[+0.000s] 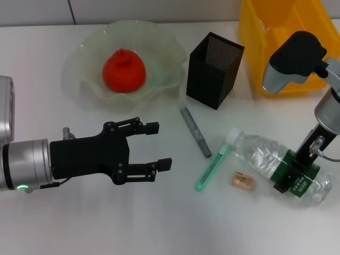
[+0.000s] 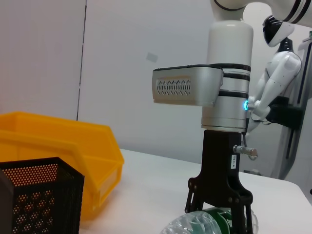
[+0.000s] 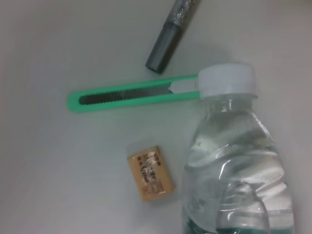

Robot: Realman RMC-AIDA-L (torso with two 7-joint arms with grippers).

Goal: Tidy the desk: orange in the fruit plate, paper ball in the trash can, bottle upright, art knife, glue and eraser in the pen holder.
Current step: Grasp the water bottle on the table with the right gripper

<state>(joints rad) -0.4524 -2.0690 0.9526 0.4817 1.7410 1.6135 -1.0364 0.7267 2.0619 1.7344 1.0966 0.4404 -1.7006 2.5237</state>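
White desk [image 1: 159, 223], clear bottle [image 1: 265, 159] flat

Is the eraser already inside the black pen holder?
No, the eraser lies on the desk beside the bottle, apart from the pen holder.

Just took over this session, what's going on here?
The right gripper is down around the lying bottle at its green label. The left gripper hovers open over bare desk. The orange sits in the plate. The knife, glue and eraser lie beside the holder.
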